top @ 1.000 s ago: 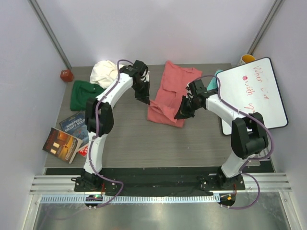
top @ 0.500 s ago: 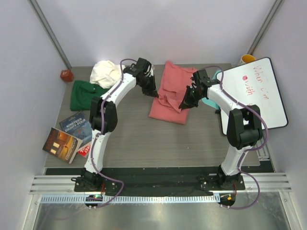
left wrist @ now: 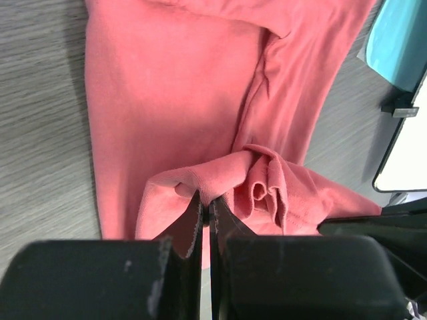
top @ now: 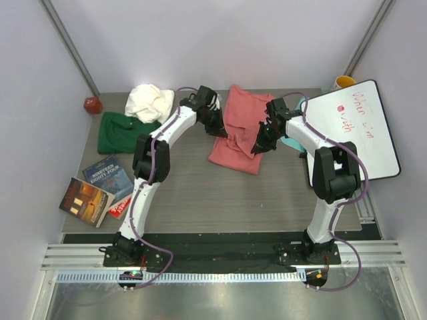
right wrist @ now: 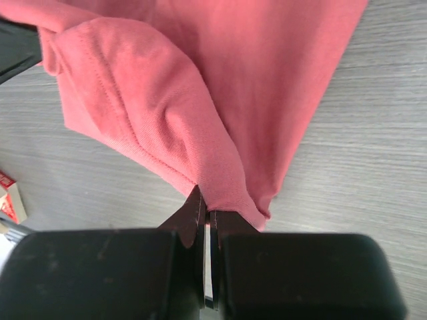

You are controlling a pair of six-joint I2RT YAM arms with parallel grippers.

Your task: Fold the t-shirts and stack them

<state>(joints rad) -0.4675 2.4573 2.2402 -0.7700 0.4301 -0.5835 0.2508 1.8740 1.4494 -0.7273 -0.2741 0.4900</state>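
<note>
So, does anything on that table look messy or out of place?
The cream-white shirt sits crumpled in a heap at the far left. The books by the left edge lie skewed, overlapping. Nothing looks spilled or damaged.

Salmon-pink t-shirt (top: 237, 127) at twelve o'clock, near hem pinched up in my left hand (top: 231, 139) and right hand (top: 255, 148); dark green t-shirt (top: 120, 132) and crumpled cream-white t-shirt (top: 148, 101) at ten.

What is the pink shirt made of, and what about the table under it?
The pink shirt looks like soft knit cloth, probably cotton: matte, with a fine weave, a stitched hem, and bunched folds. The table looks like grey wood or wood-print board: straight grain lines, dull finish.
</note>
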